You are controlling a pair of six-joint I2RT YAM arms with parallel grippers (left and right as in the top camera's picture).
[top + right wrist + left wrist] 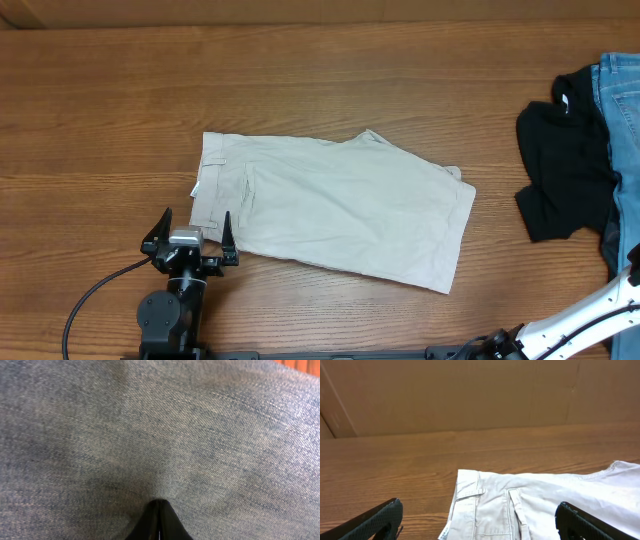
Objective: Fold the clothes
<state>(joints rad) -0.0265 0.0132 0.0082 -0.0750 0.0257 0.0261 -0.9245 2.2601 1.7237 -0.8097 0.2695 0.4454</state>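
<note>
The shorts [335, 210] lie flat in the middle of the bench [300, 80], with the waistband at the left end and the legs pointing right. To me they look folded once, one leg laid on top of the other, because I can only see one leg shape. The top edge has a small bump and the right end is a bit crooked, so it is not a neat fold. I think one more fold is left, end to end, to make a small pile. The left claw [196, 222] sits at the near corner of the waistband with its two fingers spread wide — it holds nothing, and the cloth lies between and just past the tips. The right claw [159, 522] is far off to the right, clenched tight, with blue jeans [622, 150] filling its view; I see no cloth pinched in it. Next to the jeans lies a black garment [560, 170], well apart from the shorts. The bench is brown wood with long grain lines, and behind it stands a plain brown wall [470, 395] — nothing else is around.
</note>
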